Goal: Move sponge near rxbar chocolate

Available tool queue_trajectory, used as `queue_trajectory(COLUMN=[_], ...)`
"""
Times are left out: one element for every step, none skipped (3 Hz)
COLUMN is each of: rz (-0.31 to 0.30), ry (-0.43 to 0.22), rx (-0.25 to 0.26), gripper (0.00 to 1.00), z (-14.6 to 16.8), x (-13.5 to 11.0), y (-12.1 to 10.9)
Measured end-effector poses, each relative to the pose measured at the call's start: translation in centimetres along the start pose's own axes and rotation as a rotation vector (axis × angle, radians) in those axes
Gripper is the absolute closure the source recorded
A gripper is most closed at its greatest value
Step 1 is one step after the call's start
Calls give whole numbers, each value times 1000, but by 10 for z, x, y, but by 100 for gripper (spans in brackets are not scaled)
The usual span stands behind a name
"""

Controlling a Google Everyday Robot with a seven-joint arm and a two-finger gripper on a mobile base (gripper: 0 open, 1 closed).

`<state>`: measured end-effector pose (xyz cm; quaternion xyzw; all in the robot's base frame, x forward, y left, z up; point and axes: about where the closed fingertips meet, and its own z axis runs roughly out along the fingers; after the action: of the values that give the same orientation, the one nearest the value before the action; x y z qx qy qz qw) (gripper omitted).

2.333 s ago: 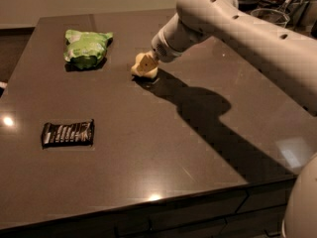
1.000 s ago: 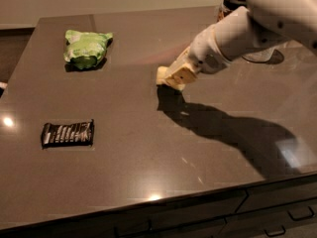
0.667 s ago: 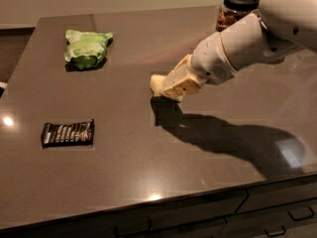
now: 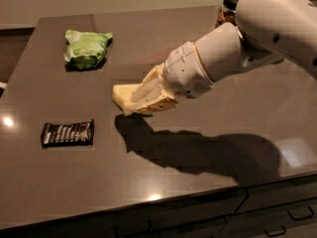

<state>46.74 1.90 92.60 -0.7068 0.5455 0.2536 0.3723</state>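
The pale yellow sponge [image 4: 122,96] is held in my gripper [image 4: 132,101], just above the dark table near its middle. The fingers [image 4: 148,94] are shut on the sponge, and only its left end shows past them. The rxbar chocolate [image 4: 67,133], a flat dark bar with pale stripes, lies on the table to the lower left of the sponge, about a bar's length away. My white arm [image 4: 237,43] reaches in from the upper right.
A bright green wrinkly bag [image 4: 86,47] lies at the back left of the table [image 4: 208,148]. A dark-lidded jar [image 4: 229,8] stands at the back right, behind my arm. Drawer fronts [image 4: 277,212] run below the table's front edge.
My gripper has carried the sponge from the back of the table, beside the green bag, forward and to the left toward the rxbar chocolate. The bar and bag have not moved.
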Motion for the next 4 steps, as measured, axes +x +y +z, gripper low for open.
queue_trajectory(rz=[-105, -142, -143, -147], ry=[-36, -39, -38, -38], rx=[-73, -117, -118, -121], gripper=[98, 77, 53, 22], z=[34, 53, 53, 55], x=[-20, -21, -22, -24], y=[13, 21, 22, 23])
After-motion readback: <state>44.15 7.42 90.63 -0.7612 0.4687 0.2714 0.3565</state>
